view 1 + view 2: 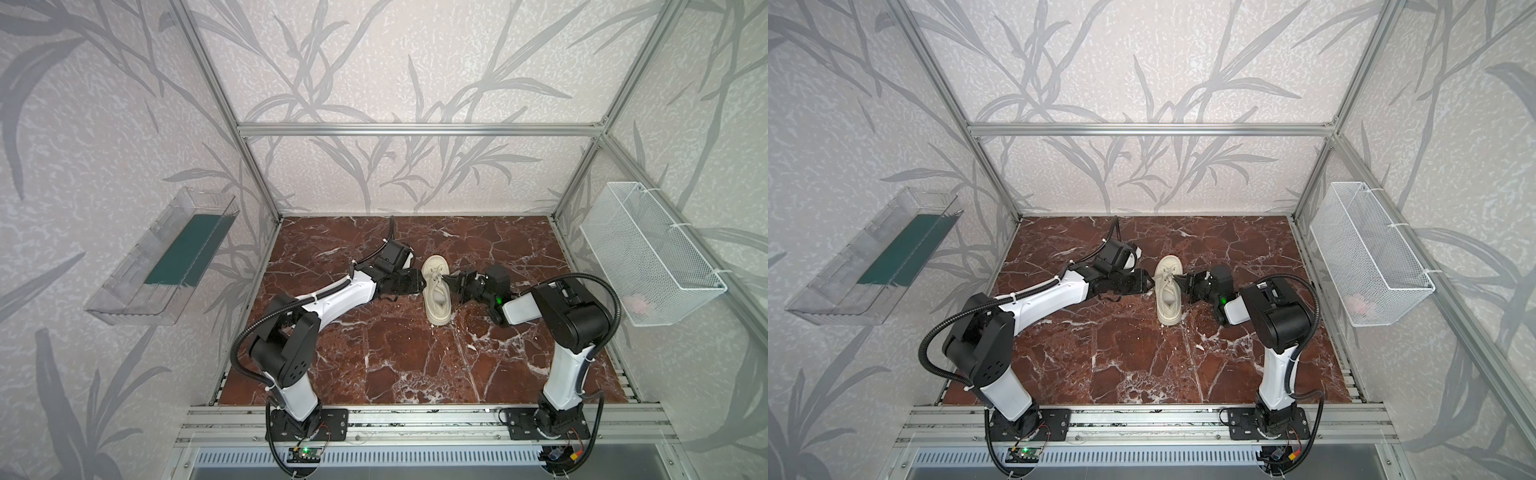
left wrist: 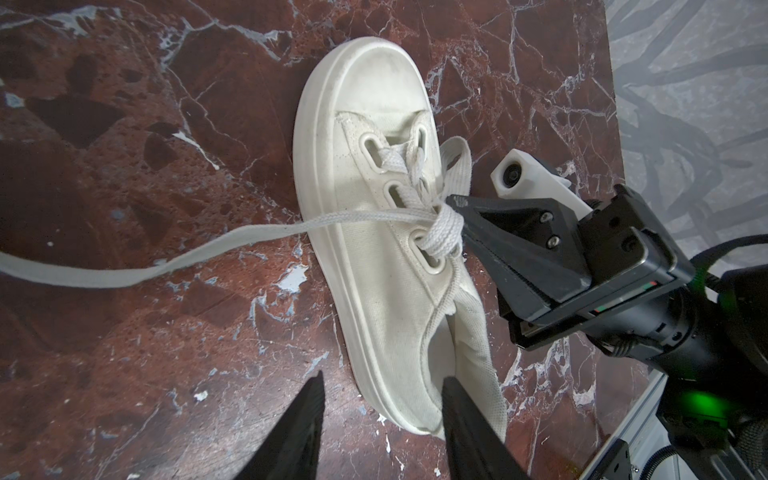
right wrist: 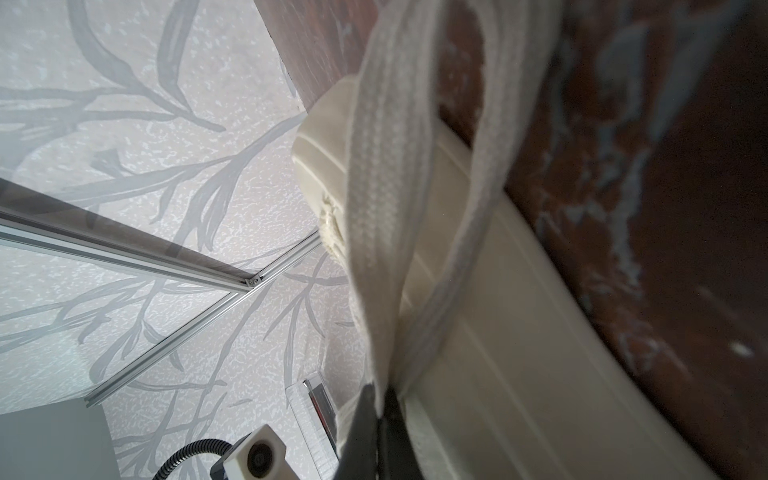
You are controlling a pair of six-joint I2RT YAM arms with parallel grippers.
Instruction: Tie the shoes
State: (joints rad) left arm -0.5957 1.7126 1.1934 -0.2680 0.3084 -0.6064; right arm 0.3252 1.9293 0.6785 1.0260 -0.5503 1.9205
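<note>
A cream low-top shoe (image 1: 436, 305) (image 1: 1169, 305) lies on the red marble table, toe toward the back wall. In the left wrist view the shoe (image 2: 374, 257) has a first knot at its laces (image 2: 444, 226). One flat lace end (image 2: 137, 272) trails off across the table. My right gripper (image 1: 445, 277) (image 1: 1177, 277) (image 2: 457, 203) is shut on a lace loop right at the knot. The right wrist view shows that loop (image 3: 386, 208) running into the pinched right gripper (image 3: 378, 390). My left gripper (image 1: 420, 282) (image 1: 1151, 282) (image 2: 383, 376) stands open at the shoe's side near its middle, holding nothing.
A clear plastic bin (image 1: 162, 257) hangs on the left wall. A white wire basket (image 1: 648, 253) hangs on the right wall with a pinkish thing inside. Aluminium frame rails (image 1: 415, 419) run along the table's front edge.
</note>
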